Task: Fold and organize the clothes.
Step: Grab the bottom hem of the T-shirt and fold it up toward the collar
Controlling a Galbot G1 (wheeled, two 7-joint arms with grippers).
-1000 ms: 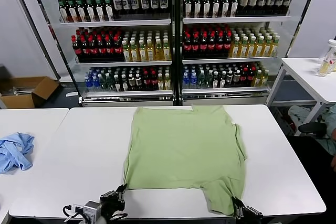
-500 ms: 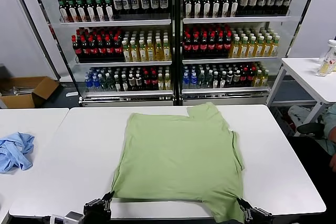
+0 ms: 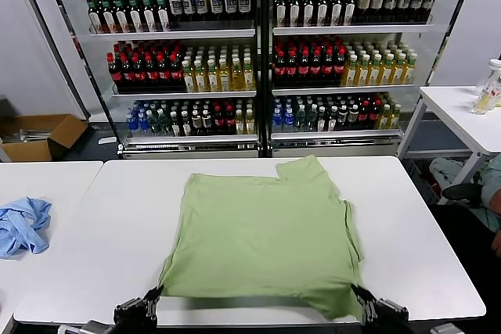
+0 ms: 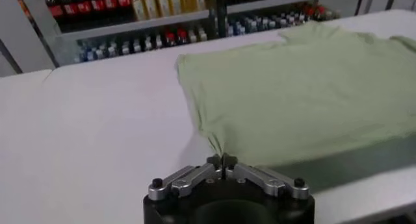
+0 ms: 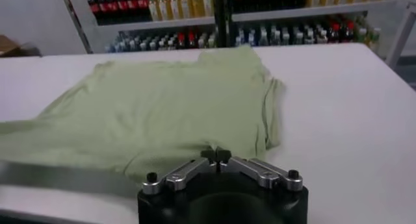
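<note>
The light green shirt (image 3: 262, 236) lies plain side up on the white table (image 3: 109, 224), with no collar, buttons or print showing. My left gripper (image 3: 151, 299) is shut on its near left corner at the table's front edge, seen pinched in the left wrist view (image 4: 221, 158). My right gripper (image 3: 358, 298) is shut on the near right corner, seen in the right wrist view (image 5: 216, 155). The near hem hangs lifted between both grippers, casting a shadow. The shirt (image 4: 292, 95) spreads away from the left gripper, and in the right wrist view (image 5: 162, 108) too.
A light blue garment (image 3: 22, 224) lies on the adjoining table at the left. Drink coolers full of bottles (image 3: 258, 52) stand behind the table. A cardboard box (image 3: 43, 137) sits on the floor at the left; a side table (image 3: 470, 115) stands at the right.
Both grippers have lifted the shirt's near edge and moved slightly apart. The far edge has slid nearer, and a sleeve now sticks out at the far right.
</note>
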